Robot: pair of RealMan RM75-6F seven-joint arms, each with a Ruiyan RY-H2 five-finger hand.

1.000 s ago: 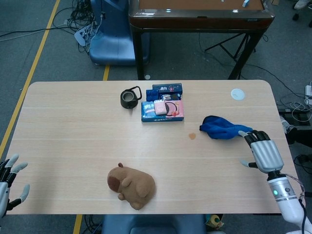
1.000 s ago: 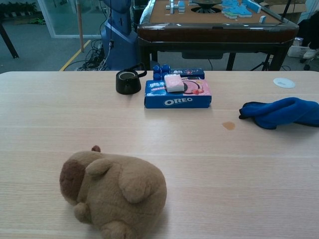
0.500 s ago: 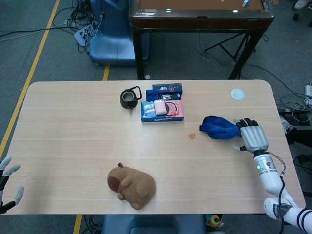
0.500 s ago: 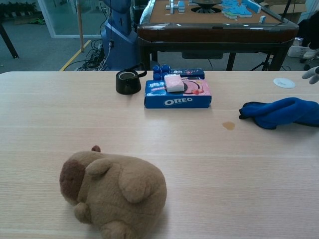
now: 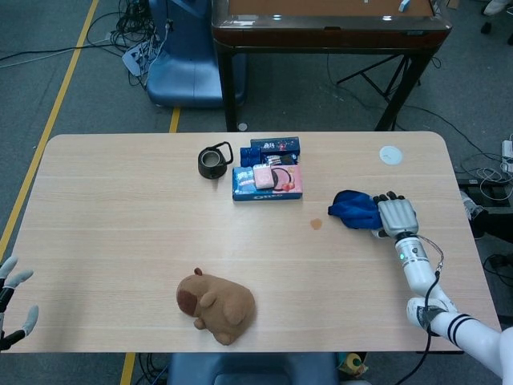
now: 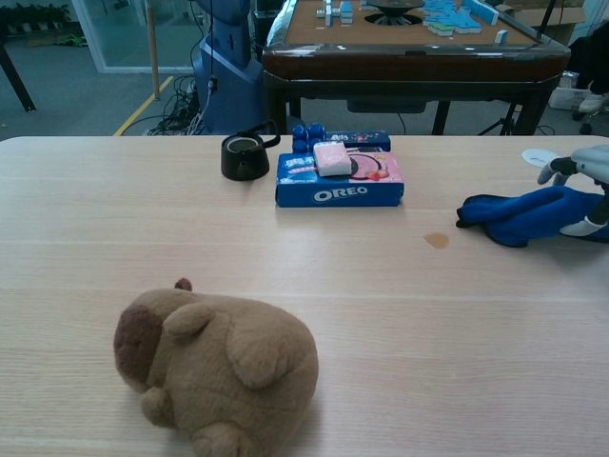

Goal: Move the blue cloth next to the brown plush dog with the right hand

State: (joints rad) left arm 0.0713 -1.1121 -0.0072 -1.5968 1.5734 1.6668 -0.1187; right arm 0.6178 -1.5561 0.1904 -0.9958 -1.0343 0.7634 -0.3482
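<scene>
The blue cloth (image 5: 354, 209) (image 6: 519, 215) lies crumpled on the right side of the table. My right hand (image 5: 395, 216) (image 6: 585, 190) lies over the cloth's right end with its fingers spread above the fabric; no closed grip shows. The brown plush dog (image 5: 215, 305) (image 6: 214, 362) lies near the front edge, left of centre, well apart from the cloth. My left hand (image 5: 12, 303) hangs open off the table's front left corner, holding nothing.
An Oreo box (image 5: 268, 182) (image 6: 340, 180) with small packets on it and a black cup (image 5: 213, 162) (image 6: 244, 157) stand at the back centre. A white disc (image 5: 390, 155) (image 6: 540, 158) lies at the back right. A small brown stain (image 5: 316, 224) marks the wood left of the cloth.
My right hand has moved left and away from the front edge, from beside the cloth's right end to on top of it. The cloth and dog have not moved.
</scene>
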